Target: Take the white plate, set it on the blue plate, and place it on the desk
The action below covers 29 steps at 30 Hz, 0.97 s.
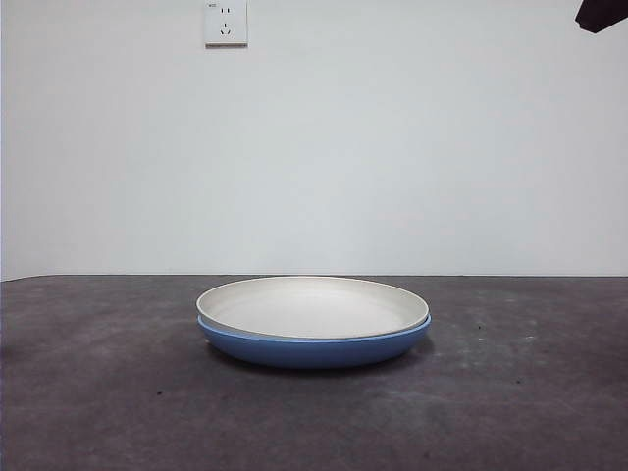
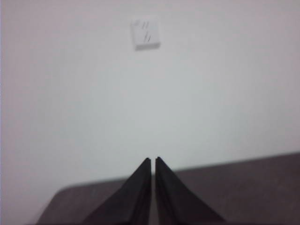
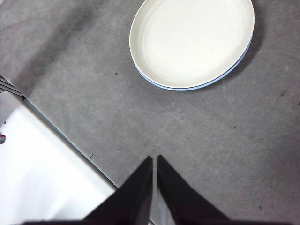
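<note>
The white plate [image 1: 312,305] rests inside the blue plate [image 1: 314,348] on the desk [image 1: 98,392], in the middle of the front view. From the right wrist view the white plate [image 3: 191,41] covers the blue plate [image 3: 187,87], of which only a thin rim shows. My right gripper [image 3: 154,159] is shut and empty, high above the desk [image 3: 225,150] and away from the plates. It shows as a black tip [image 1: 601,14] at the top right of the front view. My left gripper [image 2: 153,161] is shut and empty, facing the wall, with no plate in its view.
A white wall with a socket [image 1: 225,22] stands behind the desk. In the right wrist view the desk's edge and a white surface [image 3: 42,168] lie beside my right gripper.
</note>
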Tool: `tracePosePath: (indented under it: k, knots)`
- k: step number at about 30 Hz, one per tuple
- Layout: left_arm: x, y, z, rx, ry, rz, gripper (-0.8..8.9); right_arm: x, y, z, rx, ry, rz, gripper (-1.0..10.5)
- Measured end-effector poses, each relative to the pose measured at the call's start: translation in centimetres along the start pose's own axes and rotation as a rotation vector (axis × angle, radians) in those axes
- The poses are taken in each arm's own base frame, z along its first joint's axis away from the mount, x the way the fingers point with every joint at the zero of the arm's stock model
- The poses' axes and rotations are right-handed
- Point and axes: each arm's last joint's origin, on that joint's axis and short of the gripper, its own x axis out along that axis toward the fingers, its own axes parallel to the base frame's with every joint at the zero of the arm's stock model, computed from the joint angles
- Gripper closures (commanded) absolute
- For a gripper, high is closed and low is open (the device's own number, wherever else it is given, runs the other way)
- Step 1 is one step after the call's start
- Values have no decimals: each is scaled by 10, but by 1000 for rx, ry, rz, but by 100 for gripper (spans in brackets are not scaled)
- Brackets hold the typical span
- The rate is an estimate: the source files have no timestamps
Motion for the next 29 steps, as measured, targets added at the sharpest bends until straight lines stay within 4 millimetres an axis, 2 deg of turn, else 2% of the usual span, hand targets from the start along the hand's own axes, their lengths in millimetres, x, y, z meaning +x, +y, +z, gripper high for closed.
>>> tracePosePath:
  k: [6, 12, 21, 29]
  knots:
    - [-13, -3, -53, -2, 79, 40, 799, 0, 0, 0, 0, 0, 0, 937]
    - [-21, -6, -93, -28, 198, 40, 799, 0, 0, 0, 0, 0, 0, 937]
    - [-28, -10, -122, -60, 293, 35, 799, 0, 0, 0, 0, 0, 0, 937]
    - [-31, -10, -129, -81, 364, 33, 798, 0, 0, 0, 0, 0, 0, 937]
